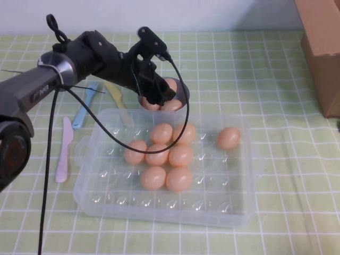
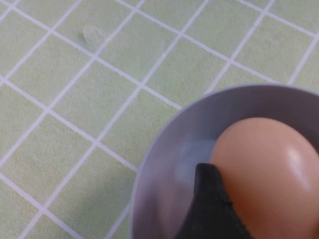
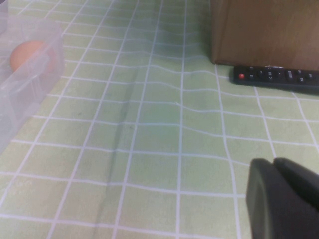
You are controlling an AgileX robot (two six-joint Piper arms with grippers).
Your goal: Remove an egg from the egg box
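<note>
Bowl, small grey-lilac round one, sits upper centre in high view with left gripper down in it; large clear plastic egg box below holds eight peach-orange eggs

Left wrist view: left gripper touches smooth peach-orange egg in bowl, lower right; grip can't tell

Right wrist view: right gripper lower right, closed, empty, over green checked tablecloth

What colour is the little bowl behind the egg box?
Pale grey-lilac bowl, best seen in the left wrist view.

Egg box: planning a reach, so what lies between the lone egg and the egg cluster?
Only empty dimples, in the high view. Left gripper is at the bowl; right gripper is above the cloth.
</note>
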